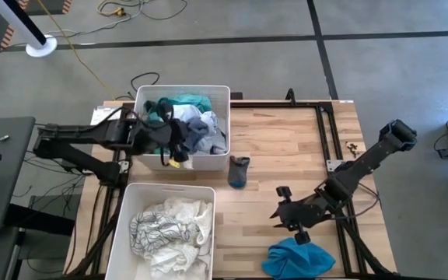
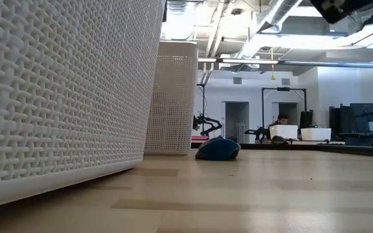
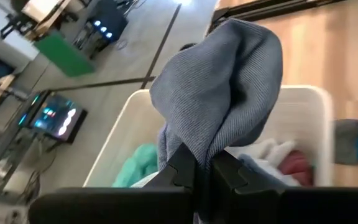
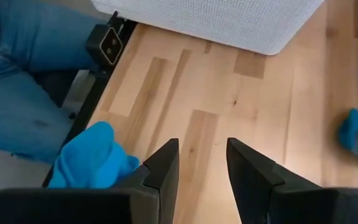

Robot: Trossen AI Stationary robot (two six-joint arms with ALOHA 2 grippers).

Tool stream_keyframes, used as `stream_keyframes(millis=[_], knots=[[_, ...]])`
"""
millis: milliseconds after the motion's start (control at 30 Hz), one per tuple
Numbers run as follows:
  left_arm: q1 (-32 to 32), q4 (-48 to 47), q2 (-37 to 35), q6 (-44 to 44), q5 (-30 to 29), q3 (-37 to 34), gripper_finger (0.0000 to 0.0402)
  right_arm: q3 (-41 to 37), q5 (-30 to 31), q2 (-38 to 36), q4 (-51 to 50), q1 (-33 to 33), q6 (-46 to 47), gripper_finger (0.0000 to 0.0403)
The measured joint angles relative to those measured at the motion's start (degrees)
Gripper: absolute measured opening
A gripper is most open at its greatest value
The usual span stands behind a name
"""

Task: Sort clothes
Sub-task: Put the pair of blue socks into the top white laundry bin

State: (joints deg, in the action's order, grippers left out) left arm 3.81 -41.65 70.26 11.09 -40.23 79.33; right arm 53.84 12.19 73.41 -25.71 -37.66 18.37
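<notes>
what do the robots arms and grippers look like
Both arms are dark, near black, built of slim jointed segments. The right arm ends in a blocky wrist, with thin dark cables trailing beside it. The right gripper has two flat, wedge-shaped black fingers. The left gripper has matching dark angular fingers. No markings are visible.

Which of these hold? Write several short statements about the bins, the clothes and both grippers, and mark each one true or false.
1. The left gripper is shut on a grey garment above the far bin. True.
2. The right gripper is clamped on the bright blue cloth. False: its fingers stand open over bare table, the cloth beside them.
3. The near bin holds white clothes. True.
4. The small blue-grey sock lies inside the far bin. False: it lies on the table beside that bin.
</notes>
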Motion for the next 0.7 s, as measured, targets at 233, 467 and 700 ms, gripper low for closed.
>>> stream_keyframes(millis=[233, 467, 700], knots=[[-6.2, -0.1, 0.1, 1.8, 0.1, 0.0, 0.0007, -3.3, 1.5, 0.0, 2.8, -2.2, 3.8, 0.0146], [-13.8, -0.1, 0.1, 2.8, 4.8, 0.0, 0.0007, -7.0, 1.9, 0.0, 7.7, -2.5, 4.8, 0.0146], [-23.6, -3.3, 1.6, -3.6, 23.9, 0.0, 0.0007, -9.7, 2.1, 0.0, 11.8, -2.5, 4.7, 0.0146]])
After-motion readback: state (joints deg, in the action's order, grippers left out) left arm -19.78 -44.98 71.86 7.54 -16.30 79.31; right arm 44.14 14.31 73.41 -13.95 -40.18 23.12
